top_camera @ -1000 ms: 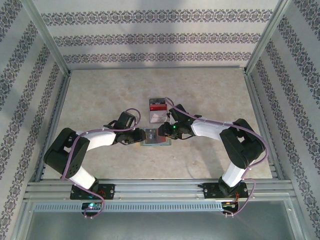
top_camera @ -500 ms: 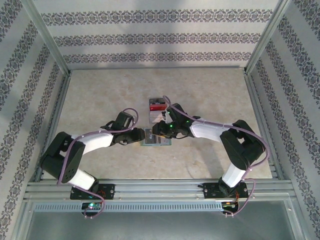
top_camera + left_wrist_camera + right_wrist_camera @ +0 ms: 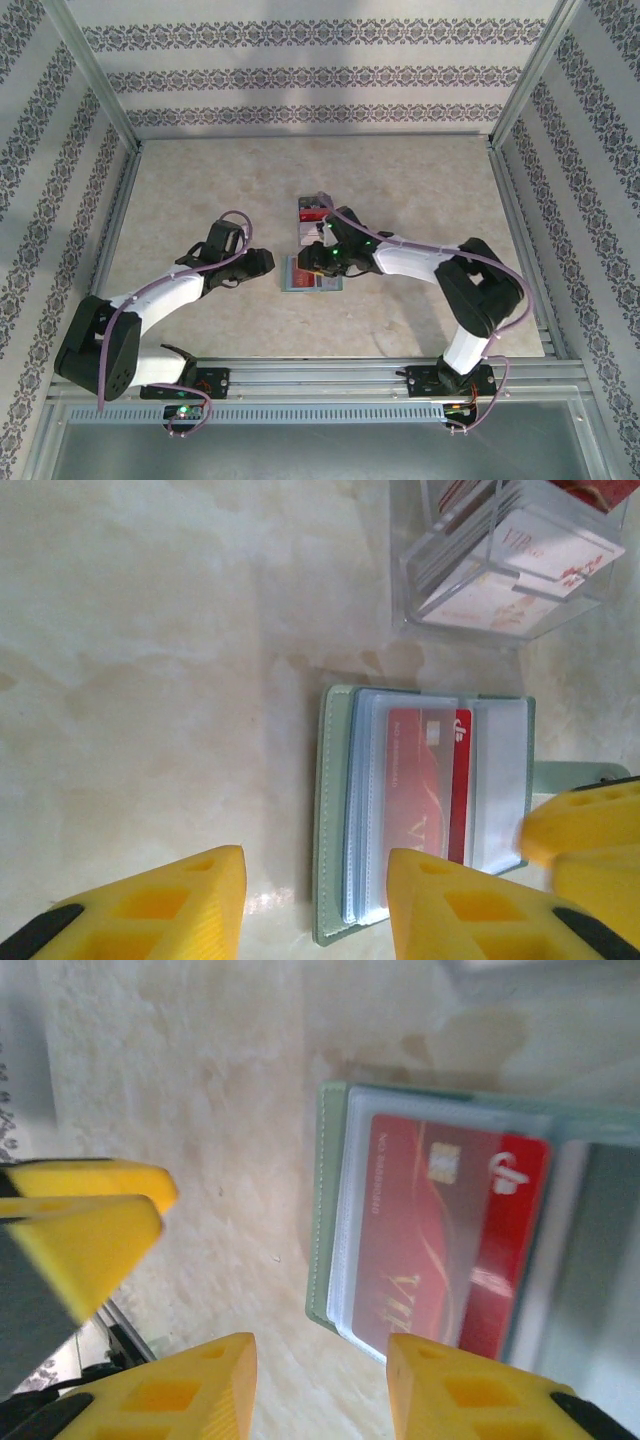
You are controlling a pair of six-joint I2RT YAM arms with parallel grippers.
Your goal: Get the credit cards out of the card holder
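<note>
The top camera sits above and behind the arm bases and looks down from far enough to take in the whole pale marbled desk. Each wrist camera faces down, close to the surface. The one past the yellow left gripper is a little farther off, and the one past the yellow right gripper is nearer. All three views share the flat grey-green two-panel card holder and the red plastic card in it.
</note>
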